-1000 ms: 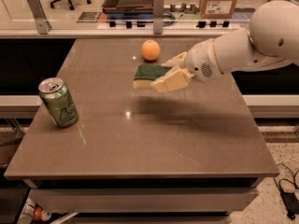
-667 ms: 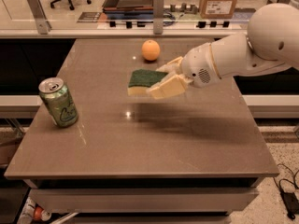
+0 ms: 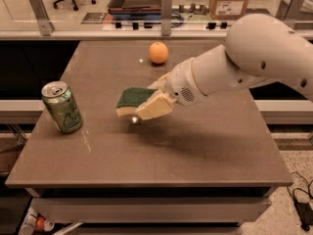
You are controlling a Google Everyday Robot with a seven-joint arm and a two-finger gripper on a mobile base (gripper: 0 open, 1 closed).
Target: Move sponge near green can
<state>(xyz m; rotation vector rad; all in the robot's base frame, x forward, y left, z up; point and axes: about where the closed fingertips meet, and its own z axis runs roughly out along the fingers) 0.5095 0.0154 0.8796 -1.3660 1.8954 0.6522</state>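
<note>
The sponge (image 3: 132, 98), dark green on top with pale yellow foam below, is held in my gripper (image 3: 146, 104) above the middle of the table. The cream fingers (image 3: 155, 106) are shut on its right end, and the sponge is lifted off the surface. The green can (image 3: 62, 106) stands upright near the table's left edge, light green with a silver top and pull tab. The sponge is to the right of the can, with a gap of about a can's height between them. My white arm (image 3: 244, 62) reaches in from the right.
An orange (image 3: 158, 52) sits at the back middle of the brown table (image 3: 195, 151). A counter with a glass rail, a tray and a cardboard box (image 3: 231, 0) runs behind the table. The table's edges drop off at the left and front.
My gripper has carried the sponge leftward and toward the front, away from the orange and closer to the green can. The can and orange have not moved.
</note>
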